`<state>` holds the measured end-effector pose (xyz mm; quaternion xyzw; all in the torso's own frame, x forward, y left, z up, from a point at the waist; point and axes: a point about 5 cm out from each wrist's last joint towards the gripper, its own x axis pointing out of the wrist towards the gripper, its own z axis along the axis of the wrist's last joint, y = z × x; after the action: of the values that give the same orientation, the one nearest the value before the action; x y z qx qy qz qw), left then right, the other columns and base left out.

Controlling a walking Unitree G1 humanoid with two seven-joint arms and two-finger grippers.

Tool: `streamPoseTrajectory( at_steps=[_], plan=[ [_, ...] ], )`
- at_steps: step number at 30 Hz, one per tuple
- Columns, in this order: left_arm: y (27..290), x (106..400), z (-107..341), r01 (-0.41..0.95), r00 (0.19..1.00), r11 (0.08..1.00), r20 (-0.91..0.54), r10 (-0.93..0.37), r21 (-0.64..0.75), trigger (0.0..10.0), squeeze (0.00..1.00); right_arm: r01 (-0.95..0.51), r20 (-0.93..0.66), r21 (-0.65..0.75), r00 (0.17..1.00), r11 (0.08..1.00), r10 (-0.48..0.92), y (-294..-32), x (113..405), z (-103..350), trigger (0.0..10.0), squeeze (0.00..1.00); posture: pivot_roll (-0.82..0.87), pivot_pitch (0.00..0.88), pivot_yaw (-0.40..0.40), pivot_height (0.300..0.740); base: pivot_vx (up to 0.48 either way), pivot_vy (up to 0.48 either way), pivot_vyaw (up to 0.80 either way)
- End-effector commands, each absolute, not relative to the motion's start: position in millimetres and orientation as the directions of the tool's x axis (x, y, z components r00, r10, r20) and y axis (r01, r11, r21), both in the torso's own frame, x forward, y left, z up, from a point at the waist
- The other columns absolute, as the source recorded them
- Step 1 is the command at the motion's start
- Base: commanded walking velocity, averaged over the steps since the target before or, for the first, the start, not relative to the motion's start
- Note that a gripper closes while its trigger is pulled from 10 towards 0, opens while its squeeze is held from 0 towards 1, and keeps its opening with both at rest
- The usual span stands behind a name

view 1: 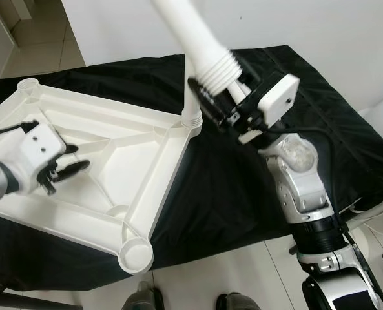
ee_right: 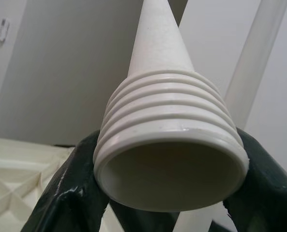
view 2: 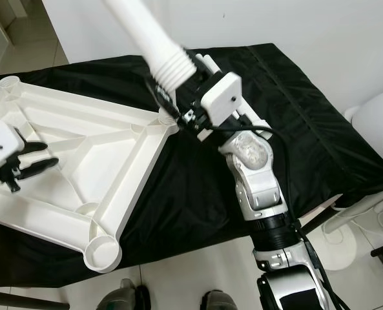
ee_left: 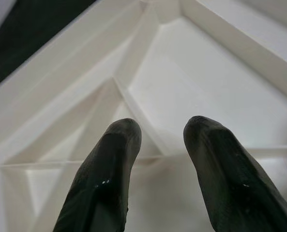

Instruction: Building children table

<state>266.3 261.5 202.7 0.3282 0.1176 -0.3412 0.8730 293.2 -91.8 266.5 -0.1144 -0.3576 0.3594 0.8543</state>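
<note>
Threaded and hollow, the wide end of a white leg (ee_right: 168, 159) sits right before the right wrist camera, pinched from both sides by the right gripper (view 1: 218, 103). Its black fingers (ee_right: 68, 203) are clenched on the ridged collar. From the head, the leg slants up and away toward the robot's left, its thin end running out of the top of the frame, with the threaded end held above the far corner of the tabletop.

That tabletop (view 1: 107, 168) is white plastic, lying upside down so its ribs and diagonal braces face up. It rests on a black cloth (view 1: 243, 194) and fills the left half of the scene. Round sockets mark its corners: one socket (view 1: 137, 252) at the near corner, another at the far left. At the far right corner a second leg (view 1: 192, 97) already stands upright in its socket, just beside the gripped leg's threads.

Left gripper (view 1: 65, 169) hovers over the ribbed underside near the tabletop's left part, its two fingers (ee_left: 109, 174) released and apart, holding nothing.

Beyond the cloth is pale tiled floor (view 1: 230, 271) and a white wall. A white fan (view 2: 378, 168) stands at the right edge.
</note>
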Motion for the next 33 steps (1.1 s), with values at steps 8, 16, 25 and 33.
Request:
streamPoseTrajectory(
  at_steps=[8,16,25,33],
  plan=[
    [263.0,244.9,189.5,0.776,0.630,0.442,-0.574,-0.523,0.450,10.0,0.00,-0.564,0.521,-0.431,0.481,0.704,0.705,-93.3,291.2,262.7,10.0,0.00,0.00,0.067,0.025,0.740,0.000,0.000,0.00],
    [242.3,242.9,168.0,0.808,0.589,0.395,-0.610,-0.530,0.437,10.0,0.00,-0.566,0.529,-0.425,0.478,0.706,0.701,-93.0,291.0,265.1,10.0,0.00,-0.01,0.073,0.029,0.740,0.000,0.000,0.00],
    [213.6,236.5,143.5,0.843,0.537,0.362,-0.600,-0.593,0.397,10.0,0.00,-0.554,0.535,-0.420,0.488,0.718,0.690,-96.0,290.6,268.0,10.0,0.00,-0.03,0.096,0.037,0.740,0.000,0.000,0.00],
    [187.5,253.8,132.6,0.782,0.623,0.483,-0.477,-0.620,0.394,10.0,0.00,-0.544,0.543,-0.416,0.495,0.729,0.679,-98.0,290.4,269.5,10.0,0.00,-0.04,0.102,0.047,0.740,0.000,0.000,0.00]
  ],
)
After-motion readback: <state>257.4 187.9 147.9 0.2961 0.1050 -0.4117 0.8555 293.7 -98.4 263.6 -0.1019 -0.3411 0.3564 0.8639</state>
